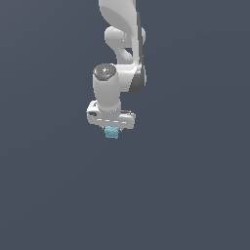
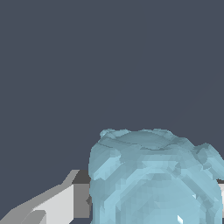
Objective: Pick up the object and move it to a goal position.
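The cyan object is gripped by the gripper, its upper part hidden. In the wrist view, one finger is seen beside it; the other is mostly cut off.

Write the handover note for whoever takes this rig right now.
Gripper: looks shut on the object; the wrist view shows the object filling the lower right of the frame, with a finger close against one side.
Object: small light-blue lump directly under the white hand, nothing else around it.
Done: the grasp seems made. Whether it is lifted off the ground cannot be told; the background is uniform.
Left: carry it to the goal. No goal marker shows in either view, so confirm the target before moving.
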`<action>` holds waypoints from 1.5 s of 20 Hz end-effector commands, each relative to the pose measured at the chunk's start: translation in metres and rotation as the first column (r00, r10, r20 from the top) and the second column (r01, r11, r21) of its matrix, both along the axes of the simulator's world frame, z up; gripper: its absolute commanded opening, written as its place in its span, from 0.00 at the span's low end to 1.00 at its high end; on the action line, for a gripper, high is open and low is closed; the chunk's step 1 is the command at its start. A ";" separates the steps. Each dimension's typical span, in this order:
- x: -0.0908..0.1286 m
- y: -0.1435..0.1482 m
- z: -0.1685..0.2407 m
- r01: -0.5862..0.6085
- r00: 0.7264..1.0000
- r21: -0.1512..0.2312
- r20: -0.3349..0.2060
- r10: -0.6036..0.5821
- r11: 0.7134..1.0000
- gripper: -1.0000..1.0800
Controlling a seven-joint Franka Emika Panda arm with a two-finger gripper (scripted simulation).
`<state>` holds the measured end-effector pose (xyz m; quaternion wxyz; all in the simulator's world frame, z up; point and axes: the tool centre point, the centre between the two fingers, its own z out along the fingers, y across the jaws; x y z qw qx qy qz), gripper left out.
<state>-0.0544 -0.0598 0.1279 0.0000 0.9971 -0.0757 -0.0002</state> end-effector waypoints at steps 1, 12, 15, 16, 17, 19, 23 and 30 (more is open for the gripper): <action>-0.005 0.013 0.024 0.000 1.000 -0.001 0.001 0.000 1.000 0.00; -0.028 0.077 0.142 0.000 1.000 -0.003 0.001 0.000 1.000 0.00; -0.034 0.095 0.174 0.000 1.000 -0.003 0.001 0.000 1.000 0.00; -0.036 0.100 0.184 0.000 1.000 -0.003 0.001 0.000 1.000 0.00; -0.038 0.106 0.195 0.000 1.000 -0.003 0.001 0.000 1.000 0.00; -0.041 0.117 0.214 0.000 1.000 -0.003 0.001 0.000 1.000 0.00; -0.046 0.135 0.247 -0.001 1.000 -0.002 0.000 0.001 1.000 0.00; -0.051 0.157 0.286 -0.001 1.000 -0.001 0.000 0.001 1.000 0.00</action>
